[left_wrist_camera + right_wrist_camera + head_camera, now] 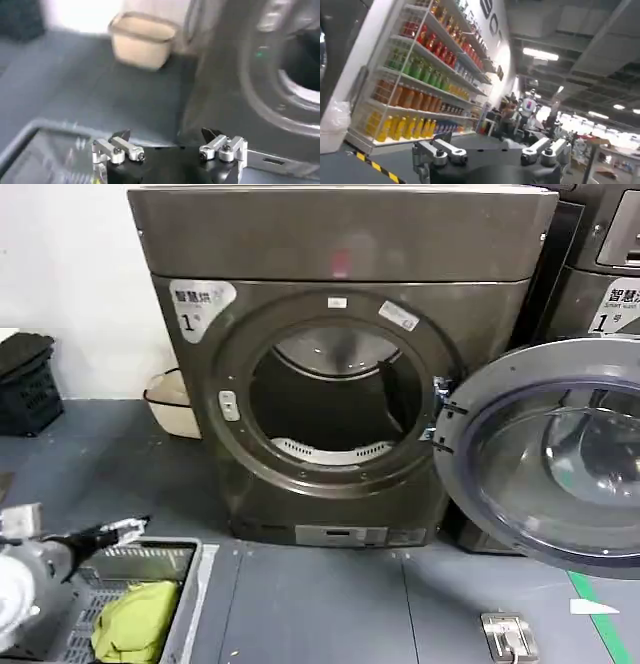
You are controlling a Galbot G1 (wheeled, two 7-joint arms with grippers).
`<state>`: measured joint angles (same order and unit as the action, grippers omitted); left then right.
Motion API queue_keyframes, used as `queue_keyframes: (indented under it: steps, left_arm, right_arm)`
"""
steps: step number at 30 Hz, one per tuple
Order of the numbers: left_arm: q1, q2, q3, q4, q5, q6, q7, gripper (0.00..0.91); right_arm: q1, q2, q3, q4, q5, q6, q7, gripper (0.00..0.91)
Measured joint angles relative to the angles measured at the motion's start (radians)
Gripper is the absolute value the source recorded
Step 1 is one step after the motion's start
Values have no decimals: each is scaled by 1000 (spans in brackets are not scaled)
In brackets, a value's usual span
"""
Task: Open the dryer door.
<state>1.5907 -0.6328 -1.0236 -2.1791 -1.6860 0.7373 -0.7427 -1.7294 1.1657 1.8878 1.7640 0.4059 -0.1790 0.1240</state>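
Observation:
The dryer door [548,459] hangs wide open, swung to the right of the dryer [340,244] on its hinge. Its grey back rim and tinted glass face me. The round drum opening [335,399] is uncovered and dark inside. My left gripper [125,529] hovers low at the near left, above a basket and well away from the door. In the left wrist view this gripper [166,135] is open with nothing between its fingers, and the dryer front [250,75] lies ahead. My right gripper [490,142] is open and empty, pointing away into the room.
A grey basket [185,584] holding a yellow-green cloth [135,629] sits at the near left. A beige tub [170,402] and a black crate [25,384] stand left of the dryer. A second machine [600,274] is at the right. A metal fitting [508,636] lies on the floor.

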Motion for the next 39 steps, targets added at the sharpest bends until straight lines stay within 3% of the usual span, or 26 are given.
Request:
queue_keyframes:
  steps: [8, 13, 21, 39]
  left_arm:
    - [-6, 62, 13, 70, -425, -1, -280, 907]
    - [-65, 107, 72, 126, -606, -1, -385, 907]
    - [-154, 160, 153, 190, -714, -1, -455, 907]
    - [-230, 191, 223, 238, -746, -1, -481, 907]
  right_arm:
    - [-3, 19, 0, -1, 0, 19, -3, 907]
    - [-1, 38, -5, 7, 3, 30, -4, 907]
    - [-8, 57, 8, 5, 32, 69, -10, 907]
    - [-12, 70, 19, 5, 39, 59, -10, 907]
